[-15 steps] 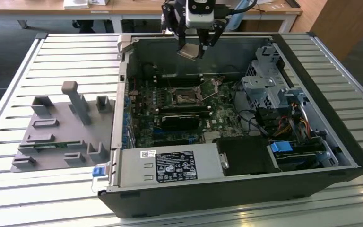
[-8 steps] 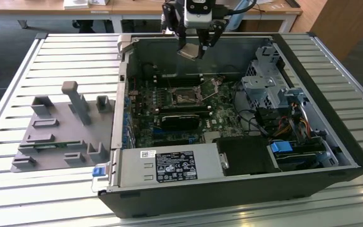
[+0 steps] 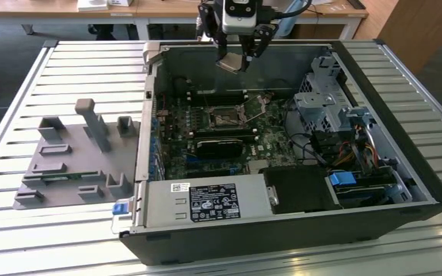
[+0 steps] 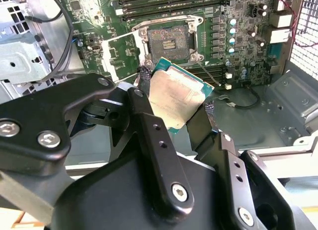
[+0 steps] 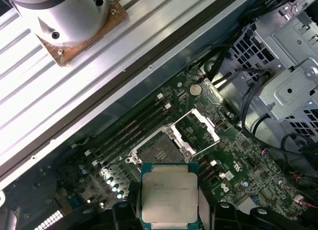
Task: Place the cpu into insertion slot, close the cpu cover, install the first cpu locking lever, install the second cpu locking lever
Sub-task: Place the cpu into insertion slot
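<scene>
cpu (image 5: pixel 169 196): flat square, dull silver lid with a thin green edge round it, lid facing the camera in both wrist views
cpu place: in the air, held in the gripper (image 3: pixel 239 57), at 12 o'clock of the insertion slot (image 3: pixel 225 119) in the exterior view, well apart from it, tilted
fingers: black, clamped on two opposite edges of the cpu
insertion slot: dark square with a metal rim on the green motherboard (image 3: pixel 271 144), centre uncovered
cpu cover (image 5: pixel 207 124): silver frame swung open, about 2 o'clock of the slot in the exterior view
arm (image 5: pixel 59 16): wrist points down, gripper high over the far wall of the computer case (image 3: pixel 282 236)
room: open air between cpu and slot; long black block (image 3: pixel 217 146) at 6 o'clock of the slot, metal drive cage (image 3: pixel 321 106) at 3 o'clock, case walls all round
outside: grey fixture plate (image 3: pixel 67 161) on the slatted table (image 3: pixel 75 63), at 9 o'clock of the case
</scene>
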Action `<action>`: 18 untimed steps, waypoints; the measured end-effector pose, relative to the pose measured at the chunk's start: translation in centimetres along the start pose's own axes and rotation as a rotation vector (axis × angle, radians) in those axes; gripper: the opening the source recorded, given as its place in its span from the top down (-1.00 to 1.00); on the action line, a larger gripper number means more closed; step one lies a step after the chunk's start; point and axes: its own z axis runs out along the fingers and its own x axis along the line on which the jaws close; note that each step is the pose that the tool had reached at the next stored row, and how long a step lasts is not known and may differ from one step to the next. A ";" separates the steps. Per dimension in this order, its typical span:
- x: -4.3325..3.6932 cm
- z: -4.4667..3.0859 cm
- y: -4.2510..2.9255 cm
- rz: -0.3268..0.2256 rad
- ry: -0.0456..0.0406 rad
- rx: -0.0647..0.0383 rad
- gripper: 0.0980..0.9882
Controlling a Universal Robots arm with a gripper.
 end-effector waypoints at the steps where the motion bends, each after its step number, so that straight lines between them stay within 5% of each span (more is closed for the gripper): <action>1: 0.00 0.00 0.00 0.003 -0.0002 0.000 0.00; 18: 0.00 0.01 0.00 0.050 -0.0046 -0.001 0.00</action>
